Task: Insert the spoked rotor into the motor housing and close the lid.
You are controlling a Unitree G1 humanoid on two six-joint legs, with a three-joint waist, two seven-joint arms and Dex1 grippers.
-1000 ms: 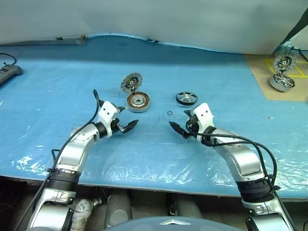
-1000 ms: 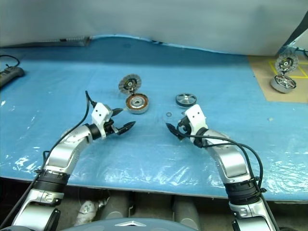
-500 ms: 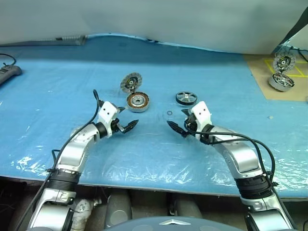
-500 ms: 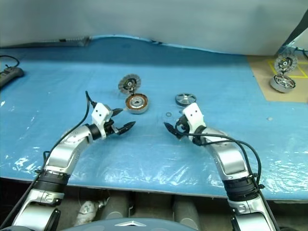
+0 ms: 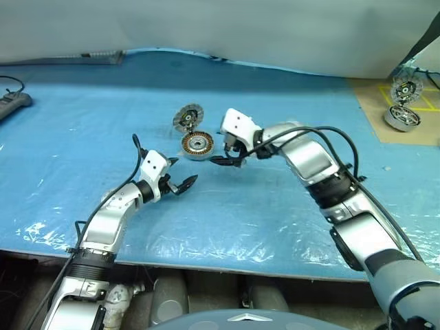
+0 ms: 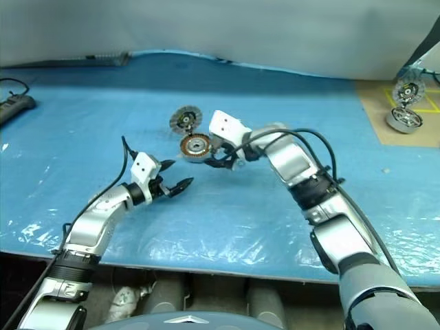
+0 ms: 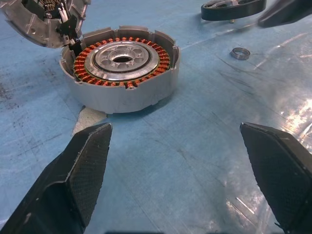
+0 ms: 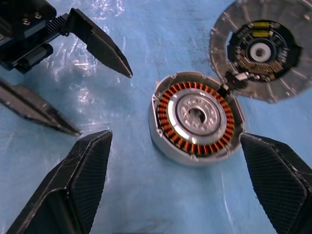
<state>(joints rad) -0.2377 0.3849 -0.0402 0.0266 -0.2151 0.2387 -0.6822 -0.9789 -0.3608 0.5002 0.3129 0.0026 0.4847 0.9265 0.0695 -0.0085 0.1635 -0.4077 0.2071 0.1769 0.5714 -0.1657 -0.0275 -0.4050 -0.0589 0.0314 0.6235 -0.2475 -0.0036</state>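
Left wrist view: one motor housing (image 7: 122, 73), one spoked rotor (image 7: 233, 9)

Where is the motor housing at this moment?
The motor housing stands on the blue table cover near the middle, with its lid tilted open behind it and the open right gripper just to its right.

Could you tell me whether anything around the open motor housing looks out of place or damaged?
One oddity: a small pale scrap lies on the blue mat against the base of the motor housing. Otherwise nothing looks damaged: the lid stands open at its edge, and the spoked rotor and a tiny ring lie apart.
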